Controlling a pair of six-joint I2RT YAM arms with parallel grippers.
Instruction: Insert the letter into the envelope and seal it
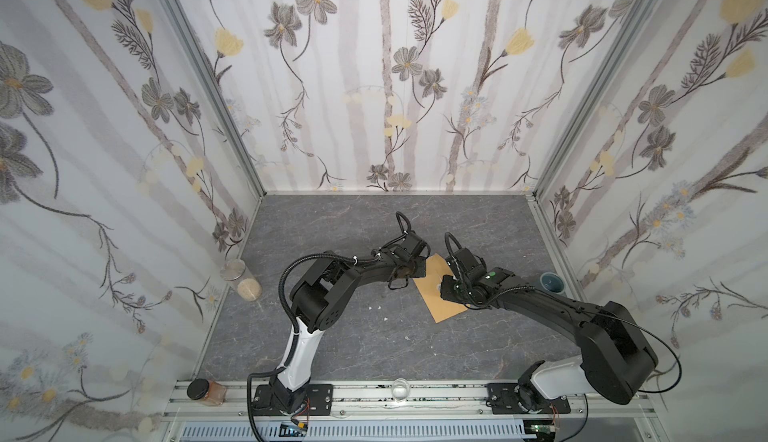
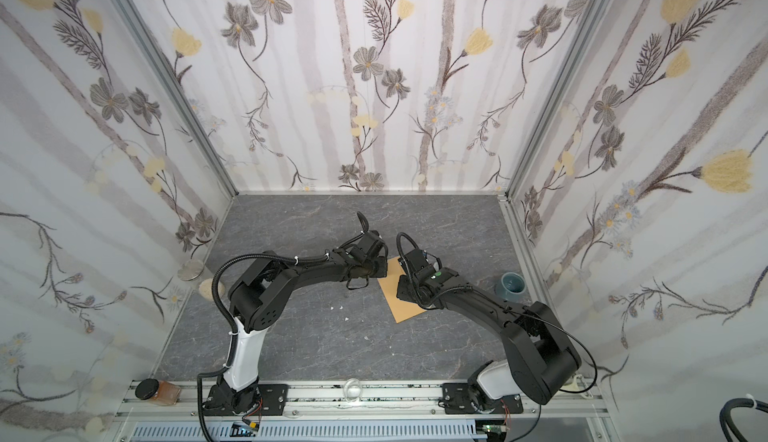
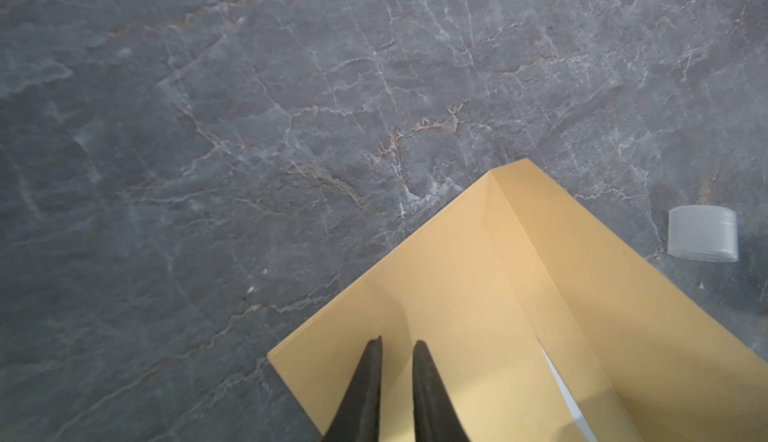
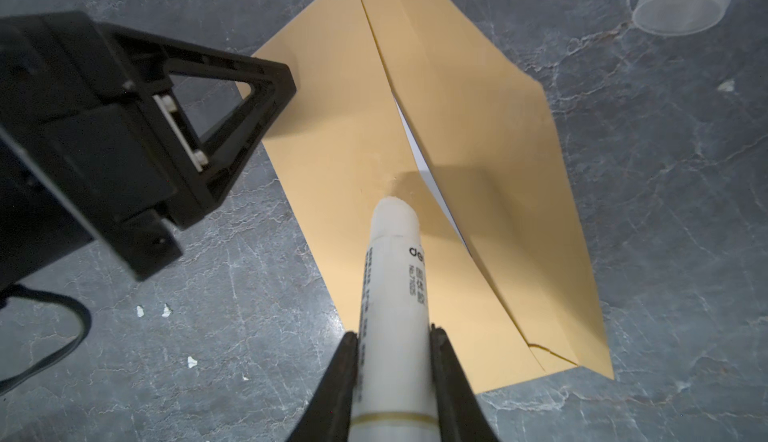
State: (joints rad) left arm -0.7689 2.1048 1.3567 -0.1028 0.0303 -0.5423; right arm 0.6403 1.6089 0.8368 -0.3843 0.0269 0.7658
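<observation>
Pinching "de…"-marked glue stick (image 4: 395, 278) over envelope (image 4: 332, 128) w/ R claw (image 4: 393, 332); L claw (image 3: 397, 342) slightly parted atop it

We see our left gripper (image 3: 397, 342), its two black fingers a thin gap apart, tips over one corner of the tan envelope (image 3: 478, 294). The envelope lies on the dark grey stone table (image 3: 249, 128) with its flap open. A thin white bit of the letter (image 3: 565, 394) peeks out. A small white cap (image 3: 702, 238) sits near the envelope, not touching it.

The letter (image 4: 415, 149) shows only as a white sliver beneath the envelope (image 4: 332, 137) flap. The glue stick (image 4: 395, 294) is cut off at the picture edge.
</observation>
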